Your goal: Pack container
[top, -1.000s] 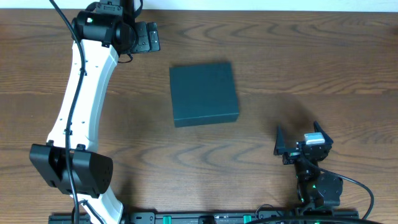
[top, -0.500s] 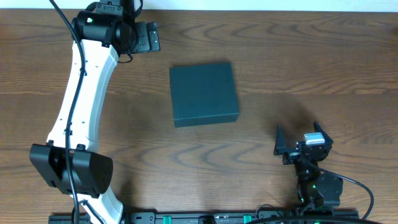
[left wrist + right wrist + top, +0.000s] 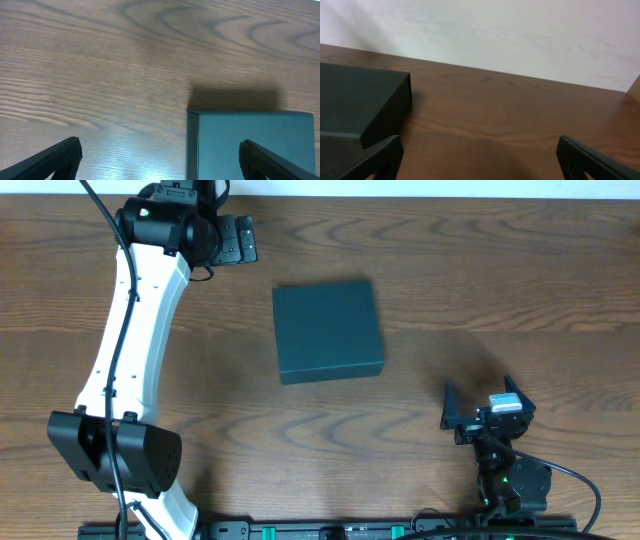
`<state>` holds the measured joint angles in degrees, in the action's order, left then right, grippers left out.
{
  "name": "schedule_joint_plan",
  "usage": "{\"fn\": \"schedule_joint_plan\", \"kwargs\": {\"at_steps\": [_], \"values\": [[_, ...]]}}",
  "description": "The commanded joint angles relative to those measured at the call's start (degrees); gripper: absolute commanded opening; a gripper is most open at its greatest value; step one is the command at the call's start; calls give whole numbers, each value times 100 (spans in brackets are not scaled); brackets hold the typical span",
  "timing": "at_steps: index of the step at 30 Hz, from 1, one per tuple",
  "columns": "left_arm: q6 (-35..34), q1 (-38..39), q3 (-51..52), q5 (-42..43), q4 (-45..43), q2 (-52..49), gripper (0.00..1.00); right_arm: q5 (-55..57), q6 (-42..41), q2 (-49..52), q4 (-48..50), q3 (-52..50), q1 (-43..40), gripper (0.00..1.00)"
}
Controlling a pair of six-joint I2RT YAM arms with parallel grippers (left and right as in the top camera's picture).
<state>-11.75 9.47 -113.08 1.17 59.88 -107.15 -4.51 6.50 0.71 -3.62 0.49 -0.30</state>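
Observation:
The container [image 3: 329, 330] is a dark teal box with its lid shut, lying flat in the middle of the wooden table. My left gripper [image 3: 240, 240] is open and empty at the far left, up and to the left of the container. In the left wrist view [image 3: 160, 160] the container's corner [image 3: 250, 145] lies under the right finger. My right gripper [image 3: 482, 412] is open and empty near the front right, below and to the right of the container. The right wrist view [image 3: 477, 160] shows the container [image 3: 355, 100] at left.
The wooden table [image 3: 500, 280] spreads all around the box. A pale wall [image 3: 495, 35] rises behind the table's far edge in the right wrist view. The left arm's white link [image 3: 135, 340] runs down the left side. A black rail [image 3: 330, 530] lines the front edge.

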Motion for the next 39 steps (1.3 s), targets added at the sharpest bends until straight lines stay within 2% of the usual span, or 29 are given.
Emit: {"fn": "schedule_joint_plan", "kwargs": {"at_steps": [1, 7, 12, 19, 23, 26, 32, 39], "values": [[79, -22, -42, -289, -177, 186, 99, -44, 42, -37, -9, -17, 85, 99], [76, -107, -42, -793, -1652, 1038, 99, -42, 42, -37, -9, -17, 85, 99], [76, -348, -39, -791, -2706, 1952, 99, -42, 42, -39, -9, -17, 87, 99], [125, -898, 55, -791, -2918, 3252, 99, -42, 42, -37, -9, -17, 85, 99], [186, -1309, 544, -791, -2920, 4057, 99, -42, 42, -37, -9, -17, 85, 99], [184, -1567, 1191, -789, -2918, 4745, 99, -42, 42, -37, -9, -17, 85, 99], [181, -1816, 3115, -789, -3115, 6310, 99, -42, 42, -37, -9, -17, 85, 99], [55, -1818, 5663, -785, -4242, 7838, 99, -42, 42, -37, -9, -17, 85, 99]]}}
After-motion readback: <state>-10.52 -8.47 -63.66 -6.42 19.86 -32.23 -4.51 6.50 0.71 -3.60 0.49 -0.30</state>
